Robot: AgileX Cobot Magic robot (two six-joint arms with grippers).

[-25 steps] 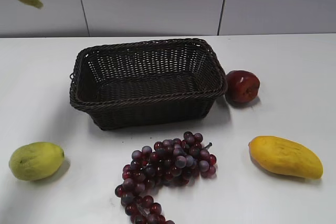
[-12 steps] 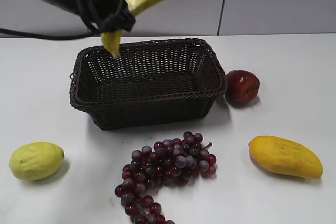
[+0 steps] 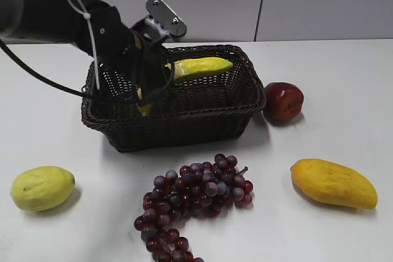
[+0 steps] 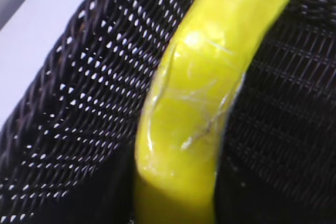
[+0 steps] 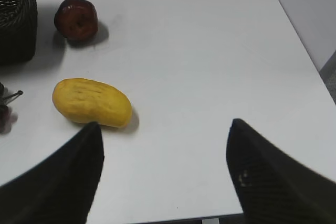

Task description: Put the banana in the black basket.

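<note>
The exterior view looks down at a slant across the table [image 3: 344, 78] — black basket [image 3: 178, 121] toward 12 o'clock. The left wrist view sits close inside that basket (weave fills it); the right wrist view looks down on mango [image 5: 92, 103] and apple [image 5: 76, 18], both shared with the exterior.

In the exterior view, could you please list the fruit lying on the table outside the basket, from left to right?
Lemon → grapes → apple → mango.
</note>
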